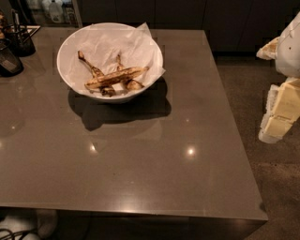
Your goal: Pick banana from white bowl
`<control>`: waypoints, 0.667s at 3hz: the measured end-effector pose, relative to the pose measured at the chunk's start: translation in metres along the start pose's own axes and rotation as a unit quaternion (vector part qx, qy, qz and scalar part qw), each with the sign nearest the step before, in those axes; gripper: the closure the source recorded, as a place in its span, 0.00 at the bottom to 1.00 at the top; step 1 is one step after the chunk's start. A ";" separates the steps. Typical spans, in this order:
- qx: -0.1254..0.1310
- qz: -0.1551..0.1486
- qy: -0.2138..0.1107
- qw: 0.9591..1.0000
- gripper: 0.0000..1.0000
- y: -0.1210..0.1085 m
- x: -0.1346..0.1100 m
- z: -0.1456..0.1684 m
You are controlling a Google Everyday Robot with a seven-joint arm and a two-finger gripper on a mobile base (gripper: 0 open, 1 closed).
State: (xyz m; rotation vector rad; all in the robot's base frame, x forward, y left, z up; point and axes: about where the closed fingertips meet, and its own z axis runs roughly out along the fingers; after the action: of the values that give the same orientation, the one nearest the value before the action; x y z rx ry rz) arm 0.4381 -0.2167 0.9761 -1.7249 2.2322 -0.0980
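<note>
- The robot's claw [278, 118], cream-coloured and blocky, hangs at the right edge of the camera view, off the counter [140, 168] and above the speckled floor [276, 187]. It is wide open; it holds nothing that can be seen.
- Above the claw, a white part of the arm [290, 47] juts in from the upper right corner.
- Well apart from the claw, at the back of the grey counter, left of its middle, stands the white bowl [64, 49], lined with crinkled white paper [112, 44] that sticks out over its right rim.
- The banana [117, 76] lies inside the bowl on the paper, near the front wall. It runs almost level, with its right tip a little higher and pointing to the bowl's right side.
- A thinner, darker banana [91, 68] slants from the upper left of the bowl down under or across the banana's left end; which of the two is on top cannot be told.
- A short brown stub [134, 85] rests just beside the banana, below its right half.
- The bowl throws a dark shadow [122, 110] on the counter toward the viewer.
- Dark containers [10, 56] stand at the counter's left edge, near the bowl but not touching it.
- Dark cabinets [187, 14] line the background.
</note>
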 end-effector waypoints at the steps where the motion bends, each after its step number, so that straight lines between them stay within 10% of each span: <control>1: 0.000 0.000 0.000 1.000 0.00 0.000 0.000 0.000; 2: -0.001 -0.018 0.003 1.000 0.00 -0.009 -0.013 0.001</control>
State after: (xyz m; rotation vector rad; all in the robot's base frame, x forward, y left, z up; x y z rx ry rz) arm 0.4498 -0.2061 0.9802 -1.7679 2.2072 -0.1087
